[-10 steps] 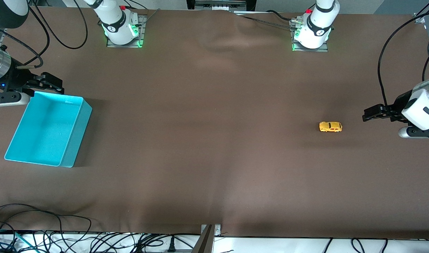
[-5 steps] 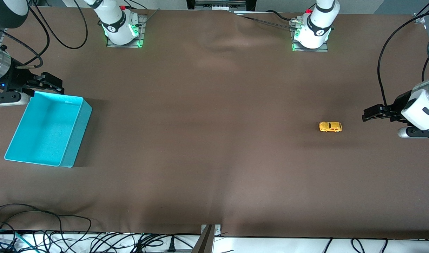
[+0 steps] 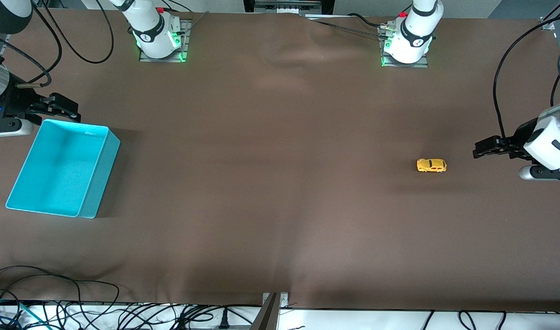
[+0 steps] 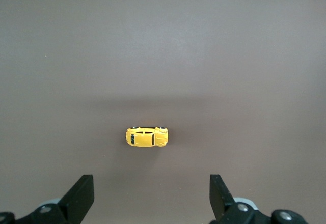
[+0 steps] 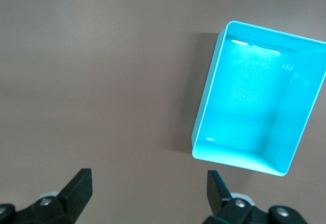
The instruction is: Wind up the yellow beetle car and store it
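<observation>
I have the small yellow beetle car (image 3: 431,165) with its rounded plastic body and dark windows sitting on the brown cloth-covered table (image 3: 280,183), in the right-hand part of the front view at about mid-height, toward the left arm's end of the table. It stands on its wheels, alone, with nothing touching it. In the left wrist view the same car (image 4: 147,137) shows just below the middle of the frame.

My left gripper (image 3: 484,149) hangs near the right edge of the front view, over bare cloth just beside the car; its two black fingers (image 4: 81,196) are spread wide with nothing between them.

The open rectangular turquoise plastic bin (image 3: 96,192) lies at the left of the front view, well apart from the car, and nothing shows inside it.

My right gripper (image 3: 60,107) hangs at the upper left of that view, over the cloth by the bin's upper corner, fingers (image 5: 79,188) likewise wide apart and holding nothing.
</observation>
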